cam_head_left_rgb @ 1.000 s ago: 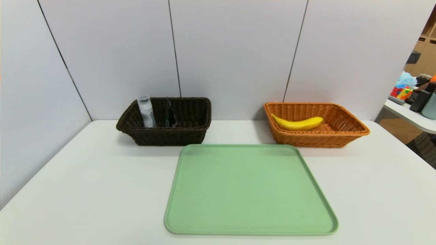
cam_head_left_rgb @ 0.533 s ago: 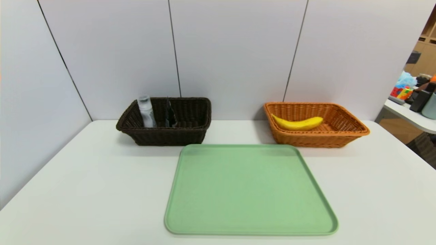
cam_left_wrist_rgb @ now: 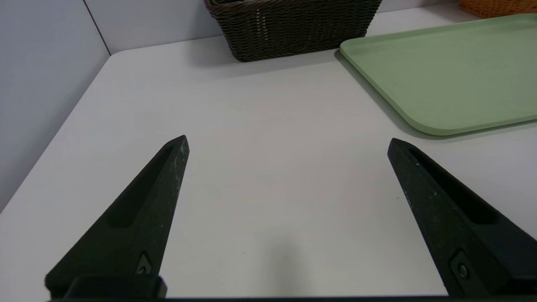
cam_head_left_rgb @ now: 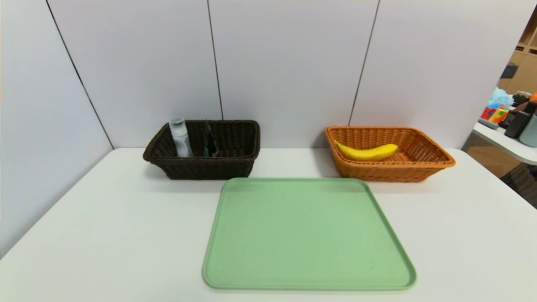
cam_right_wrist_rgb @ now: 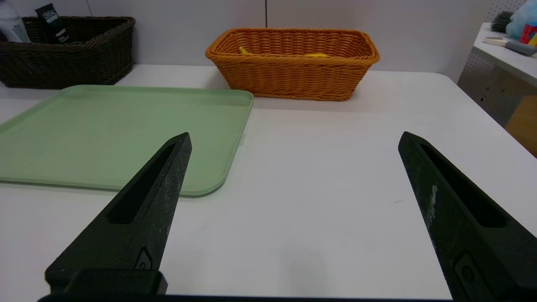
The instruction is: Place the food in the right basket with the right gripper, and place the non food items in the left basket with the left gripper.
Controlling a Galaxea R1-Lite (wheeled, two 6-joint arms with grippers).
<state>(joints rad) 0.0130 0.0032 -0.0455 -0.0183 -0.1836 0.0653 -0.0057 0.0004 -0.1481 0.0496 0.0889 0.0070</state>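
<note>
Nothing has moved since the earlier frame: we see the banana lying in the orange basket at the far right, while the clear bottle and black packet stand in the dark basket at the far left; nearer to us, between them, lies the green tray on the white table; our left gripper and right gripper are parked over the near table, both spread wide and holding nothing

nothing has visibly changed since the earlier pictures
</note>
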